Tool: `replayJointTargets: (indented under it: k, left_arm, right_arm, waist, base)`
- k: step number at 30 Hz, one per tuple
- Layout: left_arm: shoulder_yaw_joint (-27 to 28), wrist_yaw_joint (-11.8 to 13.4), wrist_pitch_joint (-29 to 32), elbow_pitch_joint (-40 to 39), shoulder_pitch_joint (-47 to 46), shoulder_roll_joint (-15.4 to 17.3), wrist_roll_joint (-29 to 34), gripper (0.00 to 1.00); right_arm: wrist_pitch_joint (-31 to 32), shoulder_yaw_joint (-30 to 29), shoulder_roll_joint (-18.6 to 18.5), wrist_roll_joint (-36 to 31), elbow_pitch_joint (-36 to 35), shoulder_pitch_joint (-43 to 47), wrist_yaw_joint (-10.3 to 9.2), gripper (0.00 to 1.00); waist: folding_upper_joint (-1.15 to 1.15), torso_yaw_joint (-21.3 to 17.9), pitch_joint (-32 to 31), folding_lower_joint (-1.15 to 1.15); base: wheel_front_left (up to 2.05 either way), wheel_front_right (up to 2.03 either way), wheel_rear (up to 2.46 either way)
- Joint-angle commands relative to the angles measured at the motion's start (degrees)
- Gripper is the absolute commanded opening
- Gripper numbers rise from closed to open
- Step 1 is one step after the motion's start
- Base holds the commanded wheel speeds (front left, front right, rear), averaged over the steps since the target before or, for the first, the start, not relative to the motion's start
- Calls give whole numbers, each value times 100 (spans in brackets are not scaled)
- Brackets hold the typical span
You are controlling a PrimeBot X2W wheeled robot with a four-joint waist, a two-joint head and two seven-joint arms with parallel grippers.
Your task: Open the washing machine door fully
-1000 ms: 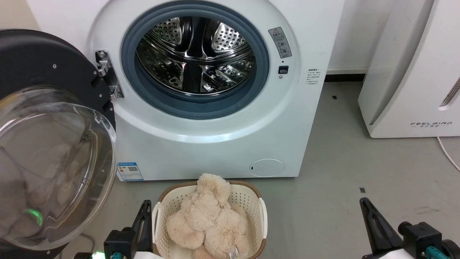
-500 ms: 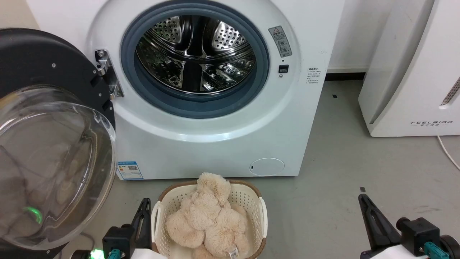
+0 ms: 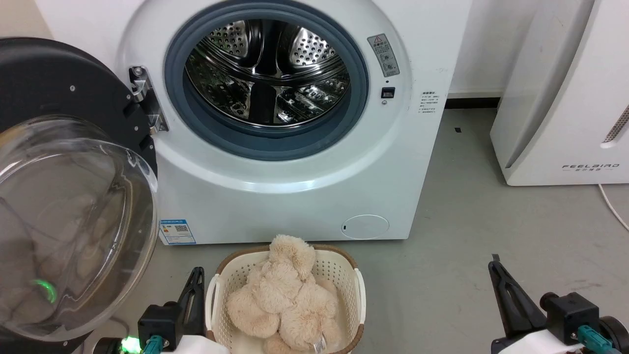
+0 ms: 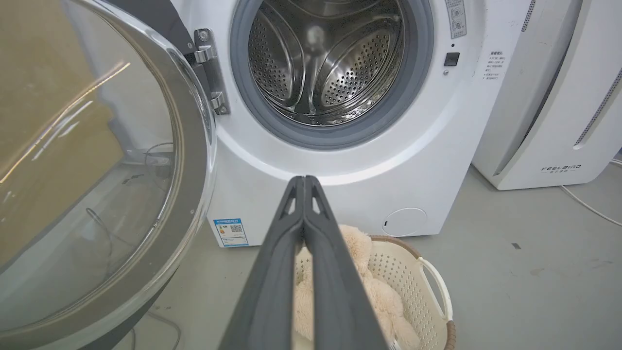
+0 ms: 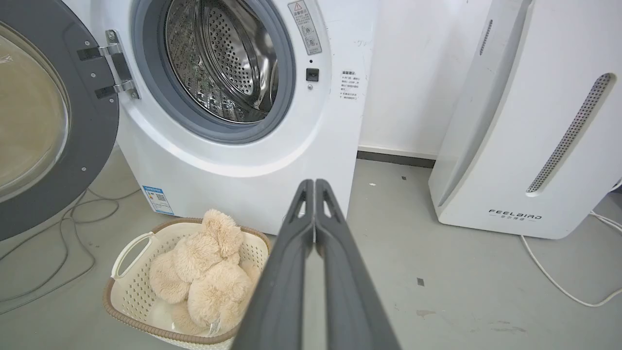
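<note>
The white washing machine (image 3: 295, 196) (image 4: 350, 184) (image 5: 233, 184) faces me with its steel drum (image 3: 268, 73) exposed. Its door (image 3: 64, 162) (image 4: 97, 170) (image 5: 43, 121) hangs swung out wide to the left on the hinge (image 3: 145, 101), matte black back and clear glass bowl towards me. My left gripper (image 3: 196, 275) (image 4: 304, 180) is low at the bottom left, shut on nothing, right of the door's lower rim and apart from it. My right gripper (image 3: 494, 268) (image 5: 314, 183) sits low at the bottom right, shut and empty.
A cream perforated basket (image 3: 344, 275) (image 5: 131, 253) holding a beige plush toy (image 3: 285, 295) stands on the grey floor before the machine, between my grippers. A white FEELBIRD appliance (image 3: 565, 98) stands right. Cables (image 5: 58, 228) lie on the floor under the door.
The scene has slid slightly up the head view, a small camera shift. Both grippers sit almost where they were. The door has not moved.
</note>
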Motion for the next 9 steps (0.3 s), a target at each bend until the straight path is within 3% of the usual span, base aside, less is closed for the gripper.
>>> replayJointTargets:
  k: [1,9]
  left_arm:
    - [32,-26,26,-39,-113,-25,49,0]
    - [72,-60,118,-99,-136,-35,72,0]
  right_arm:
    - [24,12,8,-30,24,-98,1,0]
    - [50,22,9,-43,42,-147,2,0]
  waist:
    - [0,1,2,0]
    - [0,5,14,0]
  base:
    - [0,0,0]
    - [0,0,0]
